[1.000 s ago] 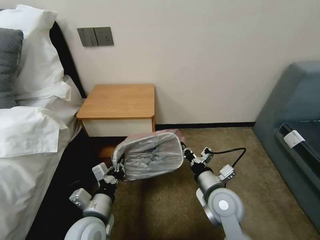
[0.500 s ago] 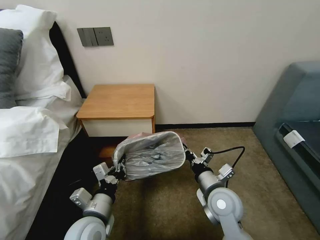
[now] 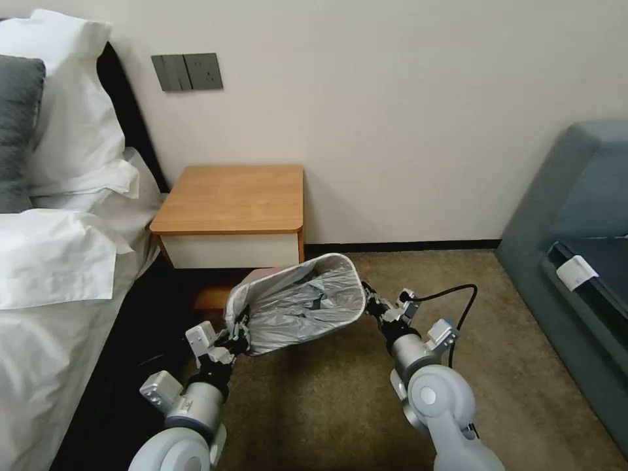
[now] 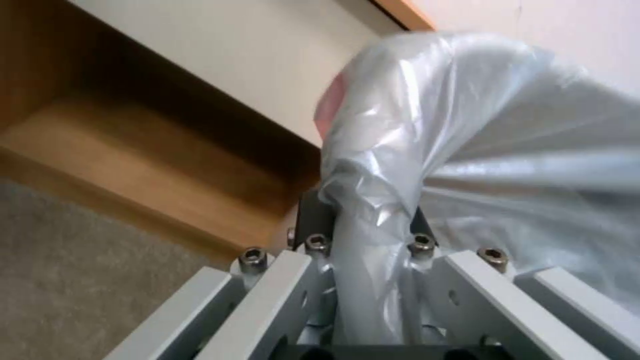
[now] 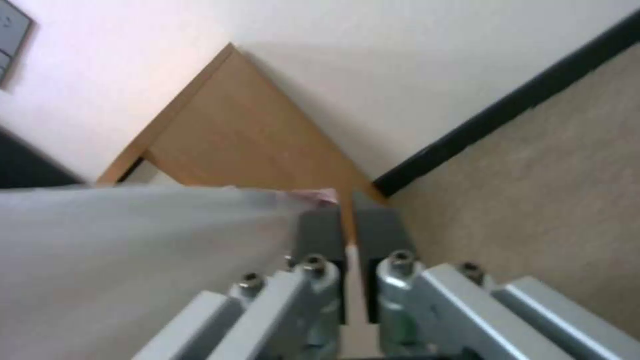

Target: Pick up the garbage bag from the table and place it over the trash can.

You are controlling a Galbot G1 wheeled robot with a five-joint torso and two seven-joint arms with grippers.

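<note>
Bag (image 3: 297, 307) sits in the trash can between my two grippers, just in front of the table (image 3: 235, 196). My left gripper (image 3: 237, 333) pinches its rim, my right gripper (image 3: 367, 299) is empty, and the can holds the mouth wide.

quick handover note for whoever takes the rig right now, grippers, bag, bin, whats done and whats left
Left gripper: shut on the garbage bag, at its left edge.
Right gripper: almost shut, empty, just beside the bag's right edge.
The bag is off the table, open in the trash can between the arms above the carpet, in front of the table.
Trash can: pinkish, seen under and behind the bag.
Done: pickup and opening.
Left: finishing the bag's fit around the can's rim.
</note>
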